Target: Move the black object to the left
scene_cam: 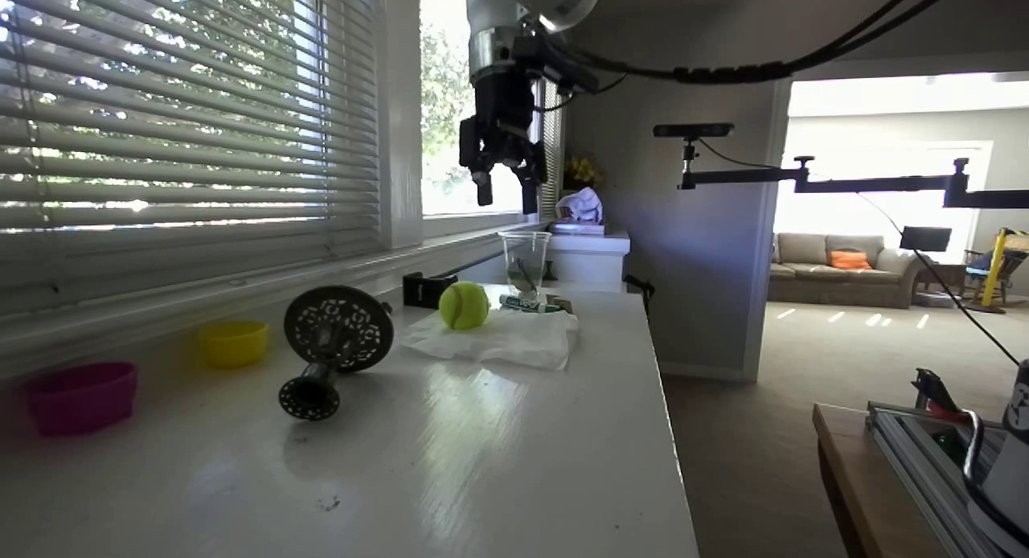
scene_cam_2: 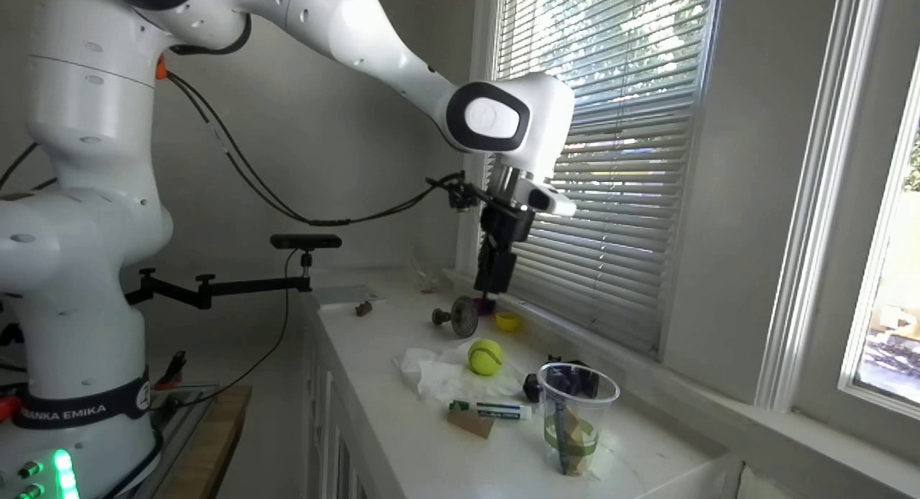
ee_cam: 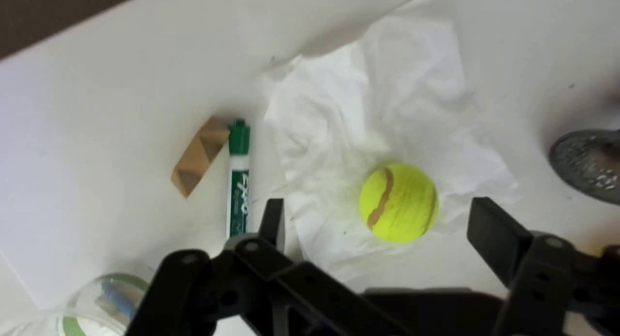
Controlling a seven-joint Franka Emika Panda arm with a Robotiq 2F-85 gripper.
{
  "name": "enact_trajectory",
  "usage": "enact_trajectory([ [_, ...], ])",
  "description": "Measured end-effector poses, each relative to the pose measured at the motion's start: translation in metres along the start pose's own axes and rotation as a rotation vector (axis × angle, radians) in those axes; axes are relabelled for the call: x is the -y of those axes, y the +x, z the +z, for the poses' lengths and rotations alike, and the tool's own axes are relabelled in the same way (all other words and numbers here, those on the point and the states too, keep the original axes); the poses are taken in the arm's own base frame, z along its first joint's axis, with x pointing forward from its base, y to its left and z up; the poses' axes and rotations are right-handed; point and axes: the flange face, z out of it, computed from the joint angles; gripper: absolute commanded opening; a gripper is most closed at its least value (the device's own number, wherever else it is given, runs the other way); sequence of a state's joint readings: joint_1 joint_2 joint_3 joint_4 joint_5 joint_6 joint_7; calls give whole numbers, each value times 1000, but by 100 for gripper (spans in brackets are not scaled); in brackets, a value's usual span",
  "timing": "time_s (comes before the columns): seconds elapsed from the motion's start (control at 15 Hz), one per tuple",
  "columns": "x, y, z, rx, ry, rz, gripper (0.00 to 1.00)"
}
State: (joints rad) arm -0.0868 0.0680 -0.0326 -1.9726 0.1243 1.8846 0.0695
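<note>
The black object (scene_cam: 424,290) is matte and blocky. In an exterior view it sits on the white counter against the window side, beside the tennis ball. In an exterior view its dark body (scene_cam_2: 532,388) is partly behind the clear cup. In the wrist view I cannot make it out; the gripper covers the lower part of that view. My gripper (scene_cam: 506,199) is open and empty, high above the counter. It also shows pointing down in an exterior view (scene_cam_2: 493,283). In the wrist view its fingers (ee_cam: 380,222) are wide apart, with the tennis ball seen below between them.
A tennis ball (ee_cam: 399,203) rests on a white paper towel (ee_cam: 329,113). A green marker (ee_cam: 239,181), a brown block (ee_cam: 201,154) and a clear cup (scene_cam_2: 575,427) stand near. A dark mesh disc (scene_cam: 339,329), yellow bowl (scene_cam: 233,345) and purple bowl (scene_cam: 83,399) line the window side.
</note>
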Motion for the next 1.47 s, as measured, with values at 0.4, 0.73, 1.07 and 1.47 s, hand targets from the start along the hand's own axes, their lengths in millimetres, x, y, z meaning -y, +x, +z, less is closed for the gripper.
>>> enact_trajectory([
  [0.4, 24, -64, -25, 30, -8, 118, 86],
  [0.73, 20, -53, -19, -52, 9, 148, 100],
  [1.07, 5, -34, -12, -110, 22, 175, 100],
  [1.47, -2, -32, -11, -108, 23, 193, 100],
])
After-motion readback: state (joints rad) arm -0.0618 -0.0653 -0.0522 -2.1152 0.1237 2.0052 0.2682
